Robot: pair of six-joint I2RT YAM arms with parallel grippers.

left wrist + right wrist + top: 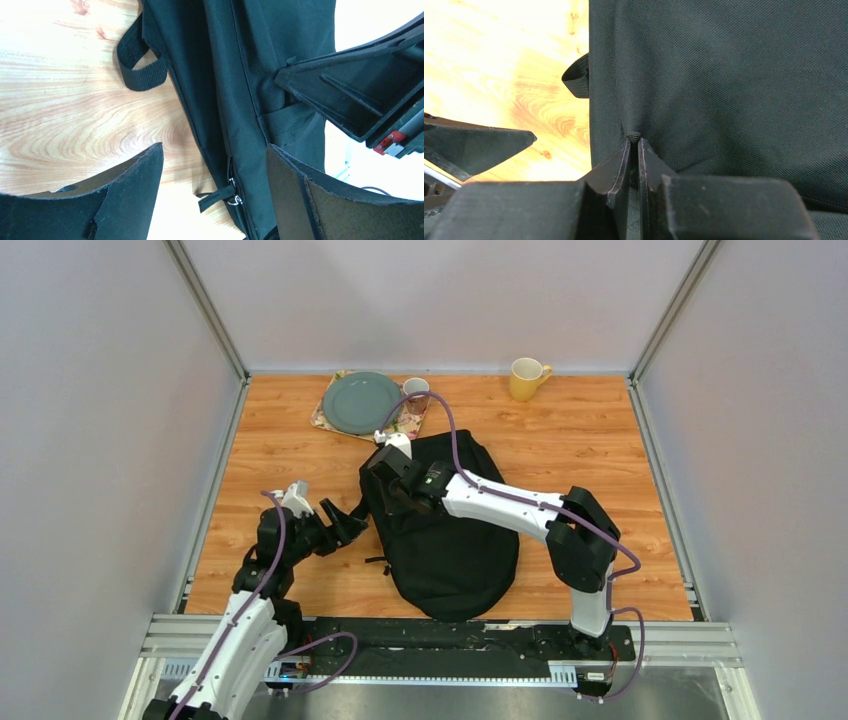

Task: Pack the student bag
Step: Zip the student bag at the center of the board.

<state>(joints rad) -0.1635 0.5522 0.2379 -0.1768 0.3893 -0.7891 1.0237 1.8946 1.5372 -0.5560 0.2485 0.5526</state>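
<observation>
Overhead, you have two arms and one each of everything else on the wood-grain table top (600, 440).

Furthest left is your left gripper (338, 525), jaws spread wide and holding nothing, just beside the bag's left edge. At the far edge lies one floral square mat (322, 420) carrying one round grey-green plate (361, 402), with one small pale cup (416, 390) at the mat's right corner.

The one large black soft fabric backpack (450, 550) lies flat mid-table, rounded end towards you. Your right gripper (384, 498) is down on the backpack's upper left part. One yellow mug (527, 378) stands well apart at the far right.

Both wrist views show the backpack's webbing loop (142, 65); only the left one shows a metal zip pull (233, 193) between that gripper's two fingers (135, 190). The right wrist view shows the right jaws: drawn narrow, a small nub of puckered backpack fabric (634, 136) pinched between the tips. Neither wrist view shows the plate, cup or mug.
</observation>
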